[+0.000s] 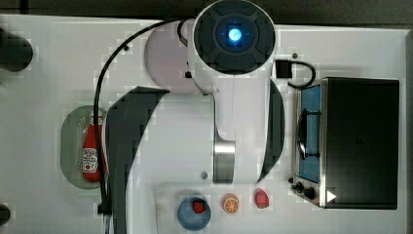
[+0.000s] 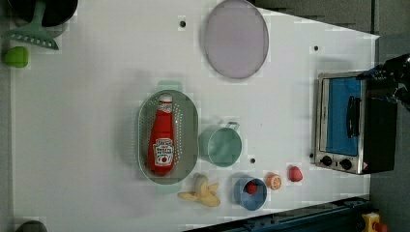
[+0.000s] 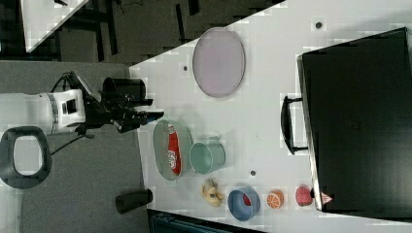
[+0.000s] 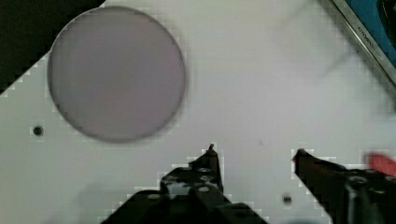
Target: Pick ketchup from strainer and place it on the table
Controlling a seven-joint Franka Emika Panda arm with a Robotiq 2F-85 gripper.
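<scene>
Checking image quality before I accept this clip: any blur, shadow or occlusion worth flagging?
Top view: the arm covers mid-table and part of the strainer. Left view: even light, ketchup label visible. Wrist view: plate rim soft, open gripper dark against the white table, a red smear at the edge.

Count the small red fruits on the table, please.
2. One red fruit lies inside the blue bowl; the other red fruit sits on the table between the orange slice and the toaster oven. Others may be hidden.
</scene>
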